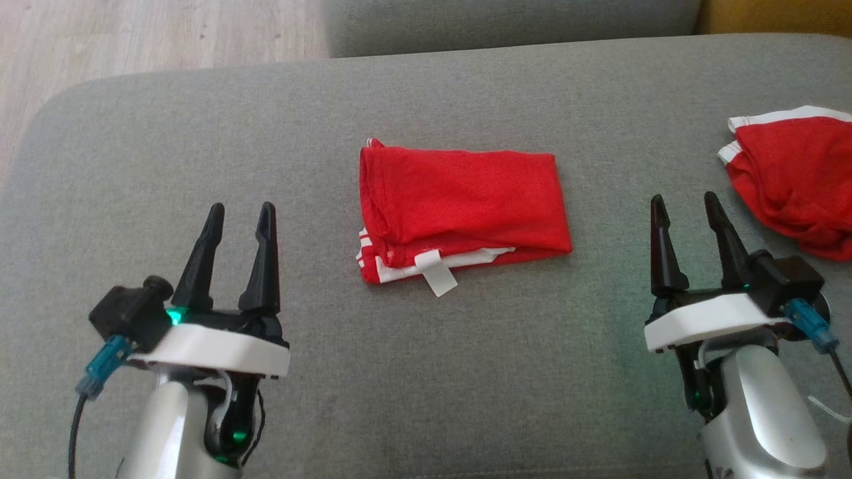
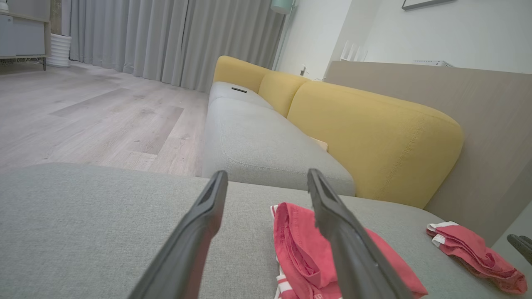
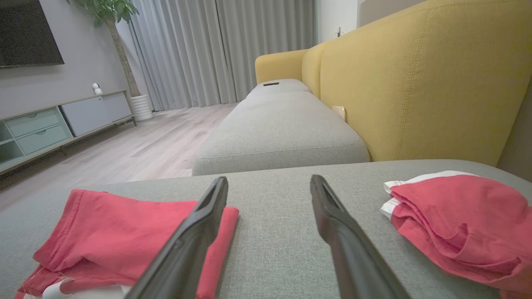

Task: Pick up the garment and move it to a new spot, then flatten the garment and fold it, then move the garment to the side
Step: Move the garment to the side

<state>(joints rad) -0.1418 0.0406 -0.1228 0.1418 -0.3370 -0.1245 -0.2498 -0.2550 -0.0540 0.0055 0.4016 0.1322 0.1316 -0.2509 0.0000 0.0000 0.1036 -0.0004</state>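
Observation:
A red garment (image 1: pixel 459 203) with white trim and a white tag lies folded in a rectangle at the middle of the grey cushion (image 1: pixel 426 372); it also lies in the left wrist view (image 2: pixel 299 253) and the right wrist view (image 3: pixel 112 236). My left gripper (image 1: pixel 239 213) stands open to its lower left, empty, fingers apart (image 2: pixel 268 176). To the garment's lower right my right gripper (image 1: pixel 685 203) is open and empty too (image 3: pixel 269 182). Neither gripper touches the cloth.
A second red garment (image 1: pixel 792 176) with white trim lies bunched at the cushion's right edge (image 3: pixel 461 224). Beyond the cushion run a grey sofa seat (image 3: pixel 278 133) with yellow backrests (image 3: pixel 415 83) and a wooden floor (image 1: pixel 133 40) at the far left.

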